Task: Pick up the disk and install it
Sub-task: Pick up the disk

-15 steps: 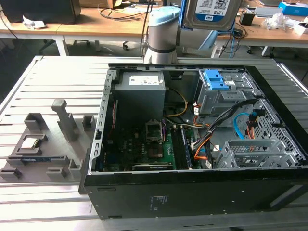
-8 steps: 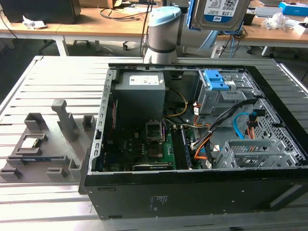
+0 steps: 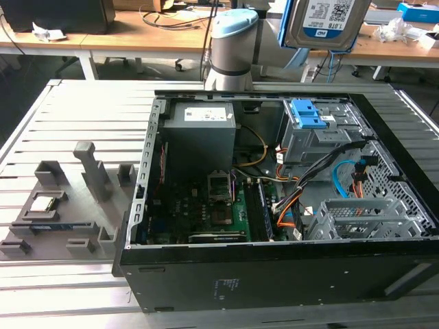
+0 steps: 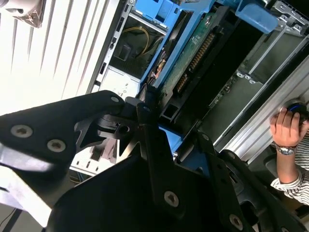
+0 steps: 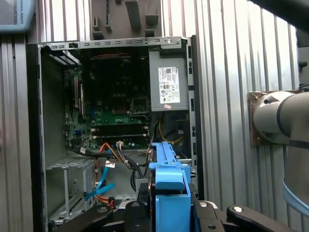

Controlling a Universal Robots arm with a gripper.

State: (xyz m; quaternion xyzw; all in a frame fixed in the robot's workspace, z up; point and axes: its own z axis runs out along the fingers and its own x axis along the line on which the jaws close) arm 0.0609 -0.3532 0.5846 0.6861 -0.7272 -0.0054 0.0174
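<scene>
1. Here, the open computer case [image 3: 274, 277] lies on the slatted table [image 3: 82, 110], motherboard facing up.
2. The arm [image 3: 232, 41] stands at the case's far edge in the exterior view.
3. The disk [image 3: 321, 20] hangs high above the drive cage [image 3: 312, 127], well apart from it.
4. In the first wrist view, the gripper [image 5: 169, 209] is clamped on the disk's blue carrier frame.

light: even | glare: slatted table [image 4: 63, 53] blown white, second wrist view | case interior [image 3: 186, 164] dim
</scene>
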